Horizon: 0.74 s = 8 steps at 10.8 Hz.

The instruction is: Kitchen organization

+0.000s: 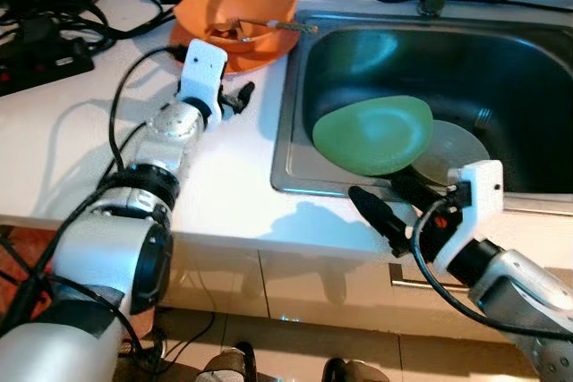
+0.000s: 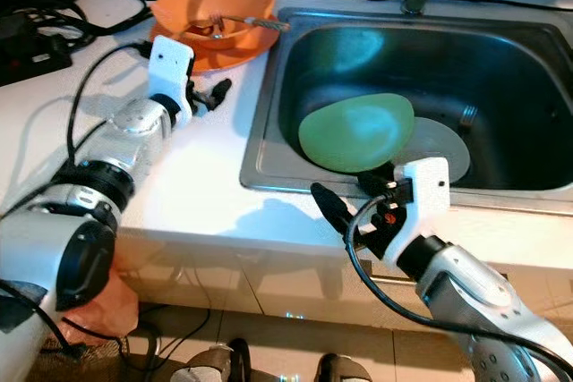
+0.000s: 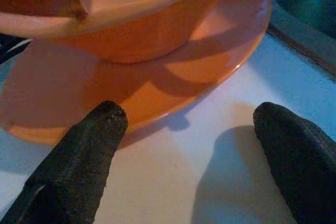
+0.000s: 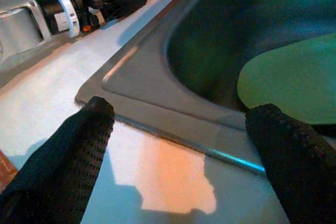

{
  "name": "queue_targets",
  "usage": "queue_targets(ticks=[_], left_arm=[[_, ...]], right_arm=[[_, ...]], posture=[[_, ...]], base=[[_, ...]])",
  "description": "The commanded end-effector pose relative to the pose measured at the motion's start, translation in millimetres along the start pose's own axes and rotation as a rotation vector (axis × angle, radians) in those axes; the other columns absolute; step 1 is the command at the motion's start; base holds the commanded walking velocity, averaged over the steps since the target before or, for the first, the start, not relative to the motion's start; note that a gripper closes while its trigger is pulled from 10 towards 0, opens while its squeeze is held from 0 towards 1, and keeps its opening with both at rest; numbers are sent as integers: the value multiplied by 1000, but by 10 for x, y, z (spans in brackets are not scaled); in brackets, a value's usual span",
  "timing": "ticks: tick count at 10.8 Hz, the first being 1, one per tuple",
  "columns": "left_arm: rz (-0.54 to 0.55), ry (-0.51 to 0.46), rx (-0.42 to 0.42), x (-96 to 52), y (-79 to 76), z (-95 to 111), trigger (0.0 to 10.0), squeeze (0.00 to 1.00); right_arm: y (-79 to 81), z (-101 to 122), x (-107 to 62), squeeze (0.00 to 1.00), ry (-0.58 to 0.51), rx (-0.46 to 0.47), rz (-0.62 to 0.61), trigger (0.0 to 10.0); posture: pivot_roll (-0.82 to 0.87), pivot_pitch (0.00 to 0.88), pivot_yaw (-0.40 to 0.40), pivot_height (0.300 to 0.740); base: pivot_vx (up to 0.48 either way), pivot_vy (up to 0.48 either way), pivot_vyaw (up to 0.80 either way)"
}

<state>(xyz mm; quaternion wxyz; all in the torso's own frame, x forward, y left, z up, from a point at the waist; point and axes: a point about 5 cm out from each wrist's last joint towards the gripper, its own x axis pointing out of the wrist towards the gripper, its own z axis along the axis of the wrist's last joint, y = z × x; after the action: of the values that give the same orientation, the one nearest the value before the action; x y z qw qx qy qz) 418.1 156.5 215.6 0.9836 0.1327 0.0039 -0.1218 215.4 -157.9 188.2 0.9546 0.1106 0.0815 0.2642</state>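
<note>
Left gripper (image 1: 240, 96), fingers spread and empty, sits on the desk (image 1: 72, 140) just near the orange plate (image 3: 199, 72), which carries an orange bowl (image 1: 235, 8) holding a utensil (image 1: 269, 24). Right gripper (image 1: 394, 207), likewise spread and empty, hovers over the sink's (image 1: 295, 154) near rim; a green plate (image 1: 374, 134) lies inside, overlapping a grey one (image 1: 457, 151). Recommendation: advance low, slide one finger under the orange rim, close gently, and lift level so the bowl stays seated.

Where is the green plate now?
The green plate lies inside the sink, leaning over a grey plate, just beyond the open right gripper.
</note>
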Motion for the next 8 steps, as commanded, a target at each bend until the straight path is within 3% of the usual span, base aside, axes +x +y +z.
queue_targets(ticks=[1,4,8], left_arm=[[1,44,20,-3,15,-38,10000,0],[6,69,39,-9,60,-42,10000,0],[-182,226,-135,-38,-156,-286,10000,0]], right_arm=[[19,3,-48,0,4,5,0,10000],[40,-13,-119,0,12,10,-10,10000],[55,-36,-158,0,30,22,-19,10000]], posture=[[-183,217,29,740],[-211,241,24,740],[-237,255,21,740]], base=[[0,0,0],[0,0,0],[0,0,0]])
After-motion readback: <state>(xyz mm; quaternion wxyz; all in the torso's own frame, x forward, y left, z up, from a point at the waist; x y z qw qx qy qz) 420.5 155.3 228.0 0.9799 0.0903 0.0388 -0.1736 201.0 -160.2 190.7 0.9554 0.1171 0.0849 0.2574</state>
